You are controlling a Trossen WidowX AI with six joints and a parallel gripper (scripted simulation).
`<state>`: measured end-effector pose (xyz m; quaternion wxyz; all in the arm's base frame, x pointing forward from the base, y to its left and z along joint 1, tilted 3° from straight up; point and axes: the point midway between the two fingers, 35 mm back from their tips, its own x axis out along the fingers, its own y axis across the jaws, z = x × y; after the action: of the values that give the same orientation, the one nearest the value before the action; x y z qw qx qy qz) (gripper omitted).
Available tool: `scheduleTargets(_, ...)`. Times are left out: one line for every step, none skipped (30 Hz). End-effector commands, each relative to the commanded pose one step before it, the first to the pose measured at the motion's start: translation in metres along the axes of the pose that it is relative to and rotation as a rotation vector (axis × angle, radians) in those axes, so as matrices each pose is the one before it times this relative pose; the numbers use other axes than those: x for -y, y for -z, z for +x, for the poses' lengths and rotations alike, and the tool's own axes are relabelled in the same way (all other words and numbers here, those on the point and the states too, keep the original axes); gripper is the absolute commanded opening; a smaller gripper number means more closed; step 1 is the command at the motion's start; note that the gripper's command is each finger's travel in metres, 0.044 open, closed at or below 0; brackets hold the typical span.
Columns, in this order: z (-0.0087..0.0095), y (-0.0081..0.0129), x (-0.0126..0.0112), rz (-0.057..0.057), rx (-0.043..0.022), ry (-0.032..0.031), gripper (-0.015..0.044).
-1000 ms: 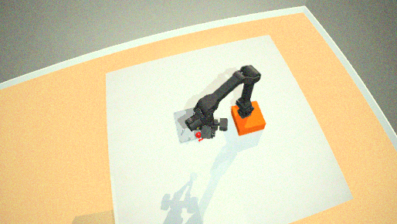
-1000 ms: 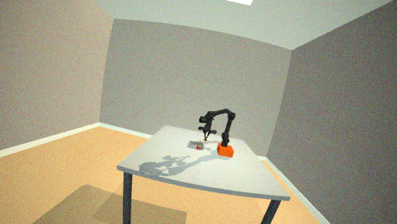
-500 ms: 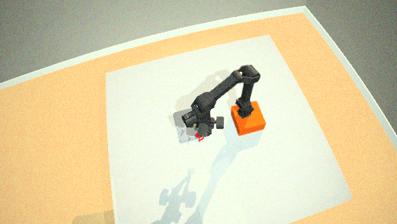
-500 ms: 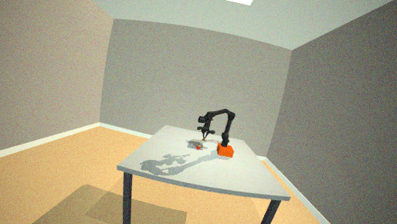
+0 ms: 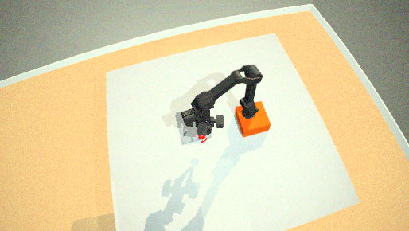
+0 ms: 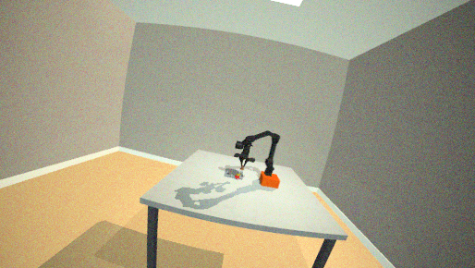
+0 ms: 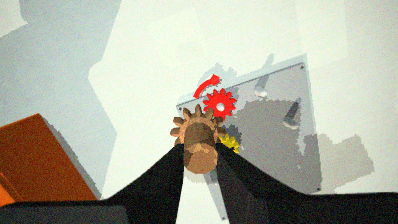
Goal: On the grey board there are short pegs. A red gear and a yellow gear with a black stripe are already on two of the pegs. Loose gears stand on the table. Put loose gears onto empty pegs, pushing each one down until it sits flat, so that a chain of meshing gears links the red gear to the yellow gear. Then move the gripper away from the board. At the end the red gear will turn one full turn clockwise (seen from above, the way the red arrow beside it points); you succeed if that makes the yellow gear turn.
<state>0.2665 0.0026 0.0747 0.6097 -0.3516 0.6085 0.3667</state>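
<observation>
My gripper (image 7: 199,150) (image 6: 242,168) is shut on the hub of a brown gear (image 7: 198,115). The gear is held above the near corner of the grey board (image 7: 312,150) (image 6: 227,176), and in the wrist view it partly covers the board's edge. The red gear (image 7: 220,104) (image 5: 202,138) sits on the board beside the red arrow (image 7: 204,86). The yellow gear (image 7: 230,144) shows only in part, behind the held gear and a finger. Two empty pegs, one peg (image 7: 259,92) and another peg (image 7: 291,121), stand toward the board's far side. Part of the board is hidden by the fingers.
The orange base block (image 5: 253,119) (image 6: 270,179) (image 7: 40,160) of the arm stands on the white table (image 5: 286,171) (image 6: 277,208). Shadows of the arm fall over the board and the table. No loose gear on the table can be made out.
</observation>
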Motion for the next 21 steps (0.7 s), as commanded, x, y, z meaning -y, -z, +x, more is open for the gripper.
scheduleTargets(0.0107,0.00741,0.00188,-0.0038,-0.01254,-0.01302,0.0)
scheduleTargets(0.00188,0.00177,0.00103,0.0,-0.00017,0.00007,0.0)
scheduleTargets(0.00187,0.00176,0.00098,-0.0003,-0.00029,0.00024,0.0)
scheduleTargets(0.00187,0.00177,0.00096,-0.0003,-0.0003,0.00023,0.0)
scheduleTargets(0.00187,0.0018,0.00094,-0.0001,-0.00023,0.00012,0.0)
scheduleTargets(0.00187,0.00181,0.00091,-0.0001,-0.00023,0.0001,0.0)
scheduleTargets(0.00187,0.00184,0.00089,0.0001,-0.00016,0.00001,0.0)
scheduleTargets(0.00187,0.00185,0.00087,0.0001,-0.00015,-0.00001,0.0)
scheduleTargets(0.00187,0.00186,0.00084,0.0001,-0.00015,-0.00002,0.0)
scheduleTargets(0.00186,0.00188,0.00081,0.0001,-0.00015,-0.00002,0.0)
scheduleTargets(0.00186,0.00189,0.00078,0.0001,-0.00015,-0.00003,0.0)
scheduleTargets(0.00186,0.0019,0.00075,0.0001,-0.00015,-0.00003,0.0)
scheduleTargets(0.00186,0.00191,0.00073,0.0001,-0.00015,-0.00004,0.0)
scheduleTargets(0.00185,0.00192,0.0007,0.0001,-0.00015,-0.00005,0.0)
scheduleTargets(0.00185,0.00192,0.00067,0.0001,-0.00015,-0.00005,0.0)
scheduleTargets(0.00185,0.00193,0.00064,0.0001,-0.00015,-0.00006,0.0)
scheduleTargets(0.00153,0.00161,0.00051,0.0001,-0.00013,-0.00005,0.0)
scheduleTargets(0.00092,0.00097,0.0003,0.0,-0.00008,-0.00003,0.0)
scheduleTargets(0.00031,0.00032,0.0001,0.0,-0.00003,-0.00001,0.0)
scheduleTargets(-0.00027,0.00002,0.0,0.0,0.0,0.0,0.0)
scheduleTargets(-0.00047,0.00004,-0.00001,0.0,0.0,0.0,0.0)
